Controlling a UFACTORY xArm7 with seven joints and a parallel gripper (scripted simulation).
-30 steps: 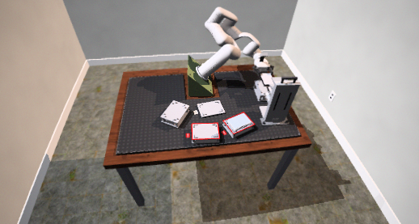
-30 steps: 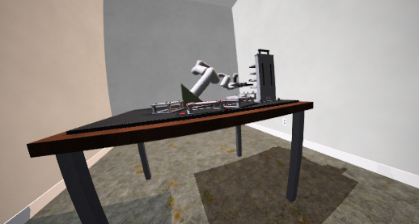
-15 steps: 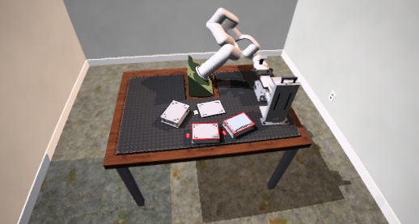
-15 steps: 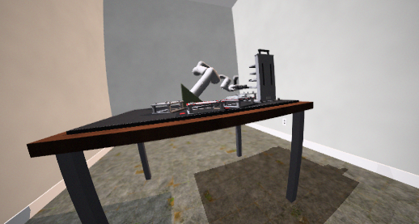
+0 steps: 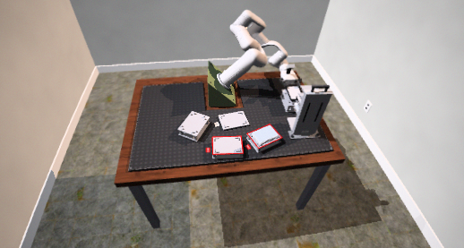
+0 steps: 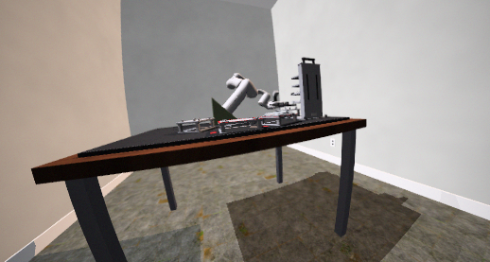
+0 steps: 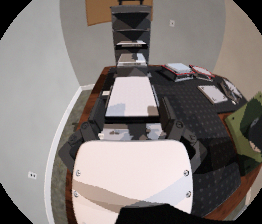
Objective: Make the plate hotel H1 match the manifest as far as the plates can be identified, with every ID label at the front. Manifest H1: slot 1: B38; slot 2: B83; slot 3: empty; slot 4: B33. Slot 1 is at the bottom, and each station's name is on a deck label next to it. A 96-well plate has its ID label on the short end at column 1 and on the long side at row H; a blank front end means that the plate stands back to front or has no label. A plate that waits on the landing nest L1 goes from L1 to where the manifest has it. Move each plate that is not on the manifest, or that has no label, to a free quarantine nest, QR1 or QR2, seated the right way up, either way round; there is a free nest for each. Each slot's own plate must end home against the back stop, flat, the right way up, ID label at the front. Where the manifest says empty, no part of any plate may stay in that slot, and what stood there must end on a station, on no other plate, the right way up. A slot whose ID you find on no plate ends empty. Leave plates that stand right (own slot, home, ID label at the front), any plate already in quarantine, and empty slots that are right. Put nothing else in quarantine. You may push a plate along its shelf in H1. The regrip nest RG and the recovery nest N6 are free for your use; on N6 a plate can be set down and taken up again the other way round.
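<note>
The plate hotel H1 [image 5: 310, 113] is a dark tower with a handle at the table's right edge; it also shows in the wrist view [image 7: 130, 26], straight ahead. My gripper [image 5: 291, 86] is at the hotel's open front, on its far side from the top view. It is shut on a white well plate [image 7: 134, 96] and holds it flat, lengthwise toward the shelves. The plate's far end is close to the hotel's lower shelves. I cannot read any label on it. The slots' contents are hidden from the top and exterior views.
Two red-edged nests at the front hold plates, one flat [image 5: 227, 146] and one skewed [image 5: 264, 137]. A grey plate [image 5: 193, 125] sits at an angle left of them, and a flat white plate or nest [image 5: 233, 119] lies beside it. A green wedge [image 5: 219, 89] holds the arm's base.
</note>
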